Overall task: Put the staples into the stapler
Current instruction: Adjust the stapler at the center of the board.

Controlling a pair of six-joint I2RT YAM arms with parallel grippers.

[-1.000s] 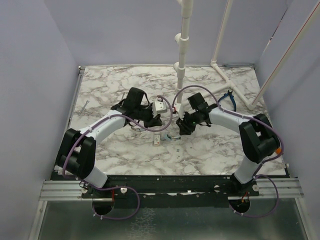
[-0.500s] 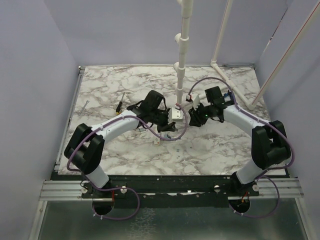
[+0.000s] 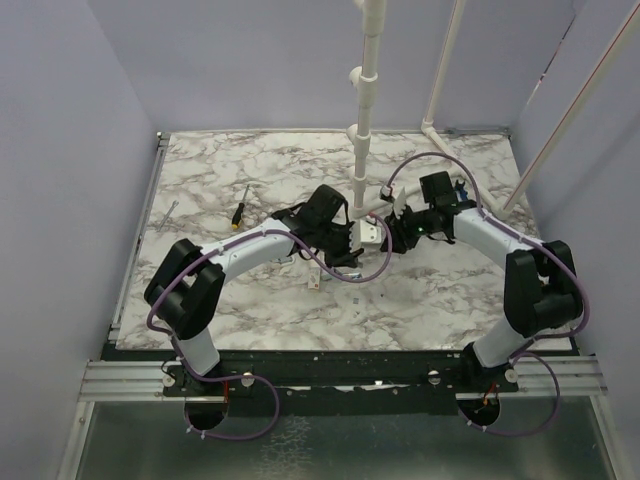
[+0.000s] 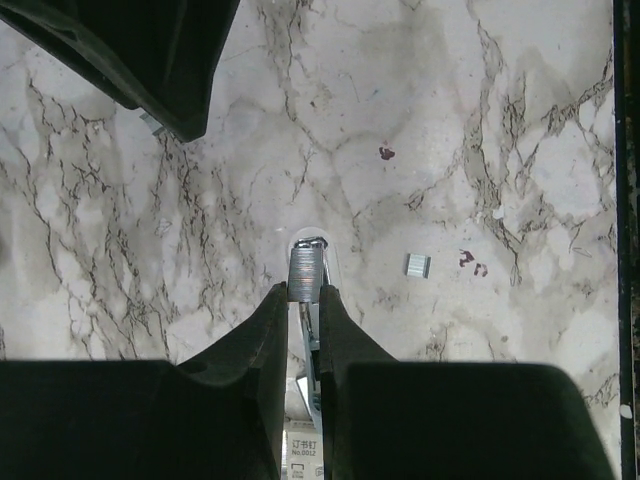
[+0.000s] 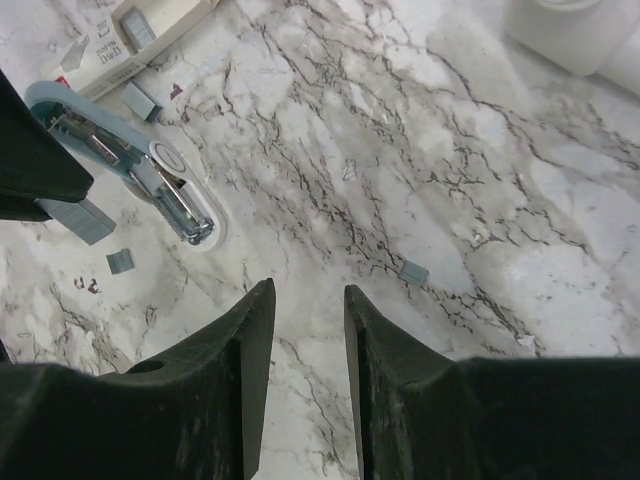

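Left gripper (image 4: pixel 303 292) pinching the staples (image 4: pixel 305 270) just beside the stapler (image 5: pixel 170 165)

The stapler lies open on the marble table (image 5: pixel 420 150), with a white box (image 5: pixel 120 45) near its rear. Beside its nose hangs the right gripper (image 5: pixel 307 290), fingers spread and holding nothing.

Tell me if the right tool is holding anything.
No, the right tool is open, with only table showing between its fingers.
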